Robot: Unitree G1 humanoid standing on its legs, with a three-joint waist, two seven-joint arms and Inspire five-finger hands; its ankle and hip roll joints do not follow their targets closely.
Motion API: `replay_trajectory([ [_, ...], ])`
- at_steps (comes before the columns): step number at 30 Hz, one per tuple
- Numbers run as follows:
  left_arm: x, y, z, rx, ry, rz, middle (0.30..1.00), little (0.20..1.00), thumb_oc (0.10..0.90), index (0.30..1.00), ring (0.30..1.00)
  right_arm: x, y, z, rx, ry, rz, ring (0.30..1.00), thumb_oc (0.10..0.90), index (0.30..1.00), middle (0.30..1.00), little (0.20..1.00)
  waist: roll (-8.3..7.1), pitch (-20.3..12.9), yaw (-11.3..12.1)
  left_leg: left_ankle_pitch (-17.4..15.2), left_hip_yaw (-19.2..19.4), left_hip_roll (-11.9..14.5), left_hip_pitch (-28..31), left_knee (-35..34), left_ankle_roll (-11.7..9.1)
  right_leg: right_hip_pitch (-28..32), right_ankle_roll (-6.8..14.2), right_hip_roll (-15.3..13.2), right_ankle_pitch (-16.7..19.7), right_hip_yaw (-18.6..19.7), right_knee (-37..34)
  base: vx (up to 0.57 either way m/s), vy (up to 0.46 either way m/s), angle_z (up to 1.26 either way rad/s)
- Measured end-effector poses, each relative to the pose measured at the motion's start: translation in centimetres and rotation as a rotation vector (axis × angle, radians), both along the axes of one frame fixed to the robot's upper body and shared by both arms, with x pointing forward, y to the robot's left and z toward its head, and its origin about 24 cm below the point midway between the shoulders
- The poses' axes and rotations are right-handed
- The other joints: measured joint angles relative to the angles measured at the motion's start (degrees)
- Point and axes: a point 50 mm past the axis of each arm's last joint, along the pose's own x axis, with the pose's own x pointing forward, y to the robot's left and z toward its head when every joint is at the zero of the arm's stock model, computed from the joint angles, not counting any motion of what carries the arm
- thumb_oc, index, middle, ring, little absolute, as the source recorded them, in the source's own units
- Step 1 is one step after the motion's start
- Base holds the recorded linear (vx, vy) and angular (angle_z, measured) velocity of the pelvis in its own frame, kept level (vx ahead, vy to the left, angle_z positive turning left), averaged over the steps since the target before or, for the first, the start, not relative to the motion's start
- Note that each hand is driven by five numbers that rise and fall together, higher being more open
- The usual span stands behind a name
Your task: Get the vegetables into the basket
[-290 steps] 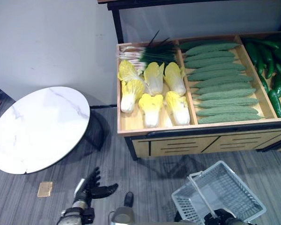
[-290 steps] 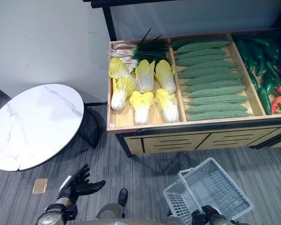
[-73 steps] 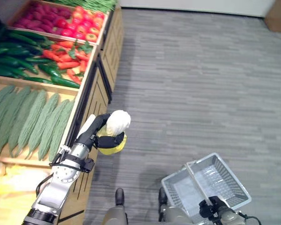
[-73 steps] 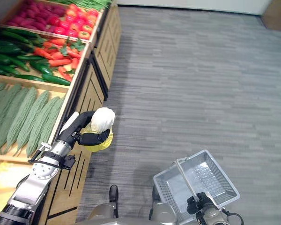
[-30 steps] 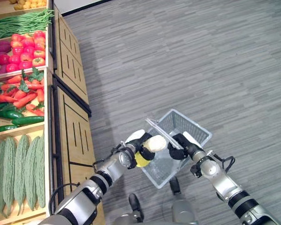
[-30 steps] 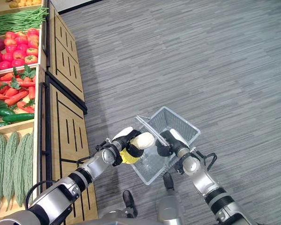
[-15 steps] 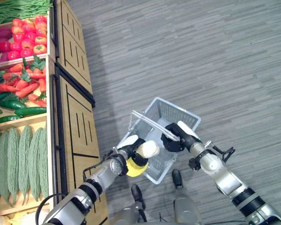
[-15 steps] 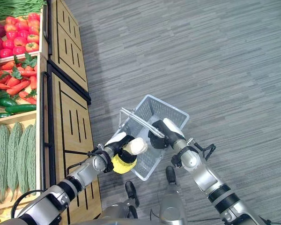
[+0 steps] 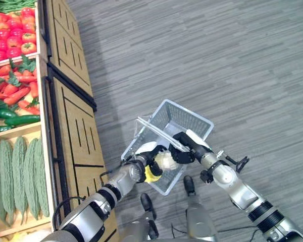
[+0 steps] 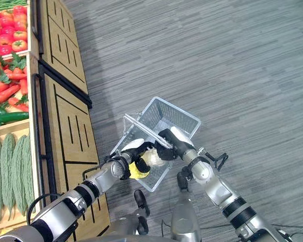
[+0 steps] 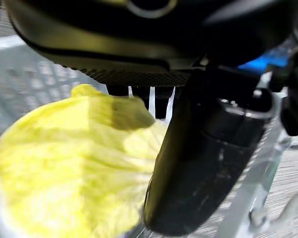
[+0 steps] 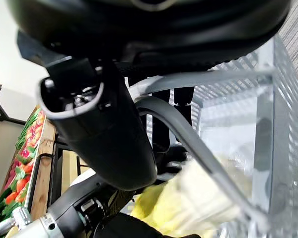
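A grey mesh basket [image 9: 189, 118] hangs above the floor in front of me. My right hand [image 9: 184, 152] is shut on its grey handle [image 9: 154, 130], which runs across the top; the handle [image 12: 188, 144] also passes under the hand in the right wrist view. A napa cabbage [image 9: 163, 162] with a white stem and yellow leaves sits inside the basket's near corner. My left hand [image 9: 144, 154] reaches over the rim and is opening round the cabbage. In the left wrist view the yellow leaves [image 11: 64, 173] lie against the dark thumb [image 11: 198, 163].
A wooden produce stand [image 9: 76, 131] runs along the left. It holds red tomatoes [image 9: 12, 43], red and green peppers [image 9: 10, 91] and bitter gourds [image 9: 20, 171]. Grey striped floor [image 9: 232, 60] spreads to the right and beyond the basket.
My left hand has carried the cabbage from beside the basket's rim over it and down into the basket. My right hand has kept hold of the handle.
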Motion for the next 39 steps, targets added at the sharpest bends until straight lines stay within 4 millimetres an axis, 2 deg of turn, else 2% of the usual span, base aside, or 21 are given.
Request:
replay_trajectory([
  [7, 0.4, -0.3, 0.3, 0.004, -0.019, 0.003, 1.000, 1.000, 0.900, 1.000, 1.000, 0.1, 0.6, -0.1, -0.004, 0.005, 0.024, 0.300, 0.400, 0.300, 0.300, 0.300, 0.00, 0.00, -0.66, 0.00, 0.60, 0.02, 0.03, 0.00, 0.00, -0.17, -0.02, 0.05, 0.12, 0.29, -0.02, 0.00, 0.000, 0.00],
  [13, 0.4, -0.3, 0.3, 0.013, -0.020, -0.001, 1.000, 1.000, 0.900, 1.000, 1.000, 0.1, 0.2, -0.7, -0.025, 0.022, 0.008, 0.300, 0.400, 0.300, 0.300, 0.300, 0.00, -0.01, -0.65, 0.00, 0.68, 0.02, 0.13, 0.00, 0.00, -0.13, -0.06, 0.08, 0.23, 0.39, 0.00, 0.01, -0.012, 0.00],
  [15, 0.3, -0.2, 0.3, 0.018, -0.016, -0.010, 1.000, 1.000, 0.900, 1.000, 1.000, 0.2, -0.5, -1.4, -0.049, 0.040, -0.017, 0.300, 0.400, 0.300, 0.300, 0.300, -0.01, -0.01, -0.60, 0.00, 0.68, 0.03, 0.44, 0.00, 0.00, 0.22, -0.07, 0.09, 0.23, 0.36, 0.00, 0.01, -0.016, 0.00],
  [21, 0.2, 1.0, 0.7, 0.022, -0.006, -0.046, 1.000, 1.000, 0.900, 1.000, 1.000, -0.6, -4.5, -4.3, -0.133, 0.145, -0.173, 0.300, 0.400, 0.300, 0.300, 0.300, -0.03, -0.05, -0.17, 0.00, 0.31, 0.38, 2.53, -0.01, 0.00, 2.51, -0.12, 0.28, 0.10, 0.01, -0.04, 0.04, -0.055, 0.02],
  [25, -1.2, 2.7, -0.2, 0.023, 0.043, -0.066, 1.000, 1.000, 0.900, 1.000, 1.000, -1.6, -7.5, -5.7, -0.206, 0.203, -0.262, 0.300, 0.400, 0.300, 0.300, 0.300, -0.03, -0.25, 0.67, -0.05, -1.08, 0.99, 4.35, -0.21, -0.22, 4.95, -0.14, 0.76, -0.89, -1.27, -0.29, 0.03, -0.054, 0.13],
  [31, -4.1, 7.4, -2.3, 0.008, 0.177, 0.018, 1.000, 1.000, 0.900, 1.000, 1.000, -3.3, -11.7, -7.1, -0.253, 0.277, -0.415, 0.300, 0.400, 0.300, 0.300, 0.300, -0.29, -0.89, 3.17, 0.07, -2.62, 1.64, 5.94, -0.03, -0.62, 7.48, -1.00, 1.36, -0.86, -2.80, -0.04, 0.02, -0.039, 0.13],
  [36, -6.7, 11.6, -4.2, 0.000, 0.270, 0.176, 1.000, 1.000, 0.900, 1.000, 1.000, -6.6, -13.7, -10.4, -0.332, 0.435, -0.488, 0.300, 0.400, 0.300, 0.300, 0.300, -2.88, -3.72, 4.52, 0.03, -3.99, 1.88, 6.94, -0.02, -0.67, 9.18, -1.23, 1.49, -1.36, -4.19, -0.07, 0.01, 0.003, 0.14],
  [39, -9.6, 14.4, -7.6, -0.005, 0.390, 0.408, 1.000, 1.000, 0.900, 1.000, 1.000, -9.9, -13.8, -13.8, -0.369, 0.583, -0.547, 0.300, 0.400, 0.300, 0.300, 0.300, -5.67, -6.86, 5.38, -0.48, -4.30, 2.03, 8.06, -0.31, -1.31, 10.60, -0.66, 1.54, -2.57, -4.79, -0.32, 0.01, 0.020, 0.08],
])
